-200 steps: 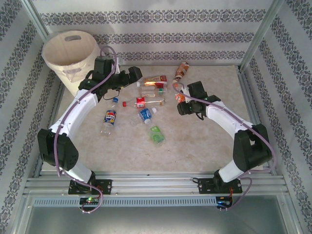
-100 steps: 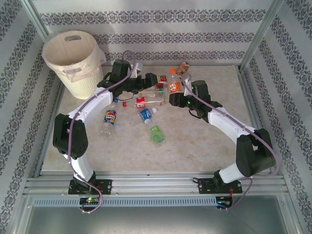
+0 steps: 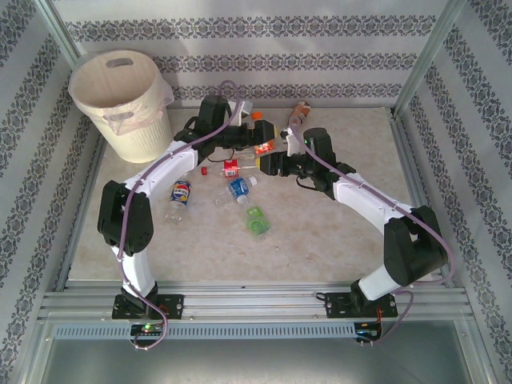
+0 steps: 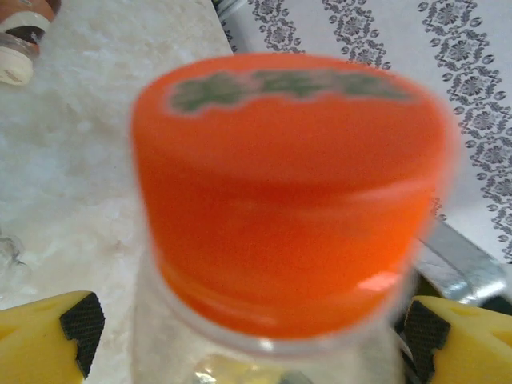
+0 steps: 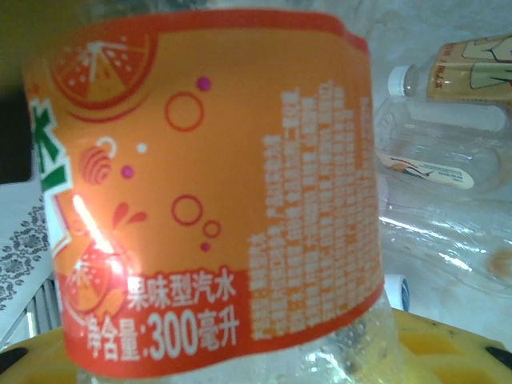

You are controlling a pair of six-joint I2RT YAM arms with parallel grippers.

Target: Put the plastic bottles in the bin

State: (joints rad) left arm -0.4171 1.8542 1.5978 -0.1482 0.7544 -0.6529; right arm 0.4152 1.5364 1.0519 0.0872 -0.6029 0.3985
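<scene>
An orange-labelled plastic bottle with an orange cap is held upright above the table's far middle. My right gripper is shut on its lower body. My left gripper is open, and its yellow fingertips stand on either side of the neck just under the cap. Several more bottles lie on the table: a blue-labelled one, a red one, another blue one, a green one and a brown one. The cream bin stands at the far left corner.
The red cap near the left arm is on the red-labelled bottle. Clear bottles lie on the table beyond the held one. Metal frame posts and patterned walls close in the back and sides. The marble tabletop lies bare in front.
My left arm has swung right from beside the bin to the orange bottle's cap. My right arm has carried that bottle left toward the middle.
</scene>
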